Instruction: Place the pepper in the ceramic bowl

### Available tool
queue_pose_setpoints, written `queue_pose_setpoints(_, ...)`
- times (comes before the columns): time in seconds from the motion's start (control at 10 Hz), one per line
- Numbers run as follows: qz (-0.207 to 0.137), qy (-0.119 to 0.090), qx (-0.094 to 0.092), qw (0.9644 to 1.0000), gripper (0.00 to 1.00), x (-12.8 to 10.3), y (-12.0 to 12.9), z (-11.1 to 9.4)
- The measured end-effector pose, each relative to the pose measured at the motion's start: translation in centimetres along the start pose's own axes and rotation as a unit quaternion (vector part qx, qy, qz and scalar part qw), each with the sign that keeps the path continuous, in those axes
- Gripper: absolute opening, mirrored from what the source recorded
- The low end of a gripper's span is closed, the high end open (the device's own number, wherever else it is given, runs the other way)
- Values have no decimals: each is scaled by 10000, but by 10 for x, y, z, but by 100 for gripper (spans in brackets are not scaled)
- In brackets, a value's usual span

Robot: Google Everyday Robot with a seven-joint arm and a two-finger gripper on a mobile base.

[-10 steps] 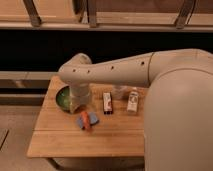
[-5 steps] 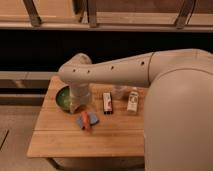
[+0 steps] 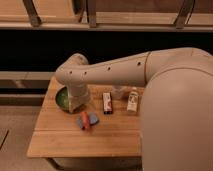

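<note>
The pepper (image 3: 85, 120) is a small orange-red object lying on a blue-grey cloth (image 3: 90, 120) near the middle of the wooden table (image 3: 75, 140). The green ceramic bowl (image 3: 62, 97) stands at the table's back left, mostly covered by my arm. My gripper (image 3: 76, 106) hangs below the arm's wrist, right beside the bowl and just up-left of the pepper. Its tips are visible against the bowl.
A red-and-white packet (image 3: 107, 102) lies right of the arm. A clear glass cup (image 3: 118, 92) and a small bottle (image 3: 132, 100) stand further right. My large arm covers the table's right side. A dark shelf runs behind the table.
</note>
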Motion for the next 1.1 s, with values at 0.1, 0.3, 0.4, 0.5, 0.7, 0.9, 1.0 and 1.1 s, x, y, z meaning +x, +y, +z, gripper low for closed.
queue_pose_setpoints(0.1,-345,-342,47,9988,65,-16,11,0)
queue_pose_setpoints(0.3,-865,-900,56,9922,65,-38,28,3)
queue_pose_setpoints(0.4,-1049,-1104,37,9883,65,-43,32,6)
queue_pose_setpoints(0.5,-1113,-1163,21,9870,65,-44,35,6)
queue_pose_setpoints(0.7,-1118,-1168,16,9868,65,-44,36,5)
queue_pose_setpoints(0.9,-1088,-1130,28,9876,65,-43,35,7)
queue_pose_setpoints(1.0,-916,-988,64,9909,65,-33,28,14)
queue_pose_setpoints(1.1,-681,-798,117,9944,65,-17,19,22)
